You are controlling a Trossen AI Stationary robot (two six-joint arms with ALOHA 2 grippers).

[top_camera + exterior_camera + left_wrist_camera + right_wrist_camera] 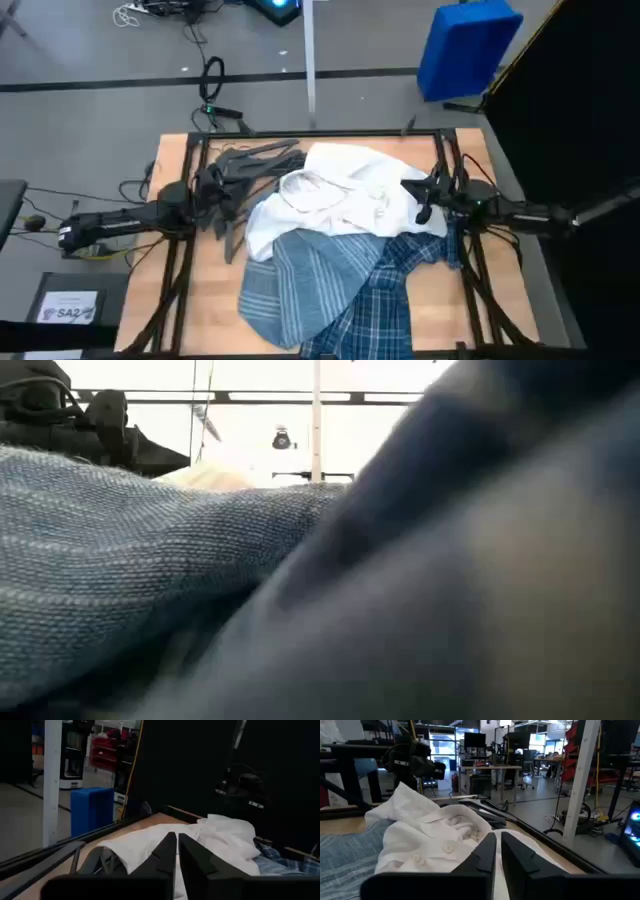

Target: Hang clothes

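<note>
Shirts: lying heaped mid-desk (440,310); white (345,190) topmost, striped (300,285) and plaid (385,295) spreading below.
Hangers (245,170): piling beside left hand (208,188).
Left hand: fingers together.
Right hand (425,195): resting at white shirt's edge, fingers together.

The left gripper (177,851) had its two dark fingers (165,855) nearly together, with only a thin gap between the tips, and nothing was held between them. Just beyond them a white shirt (200,845) lay crumpled on the wooden table (150,822), with a bit of blue plaid shirt (272,855) at its far side. A blue bin (92,812) stood on the floor beyond the table edge, beside a pale post (52,780)
</note>
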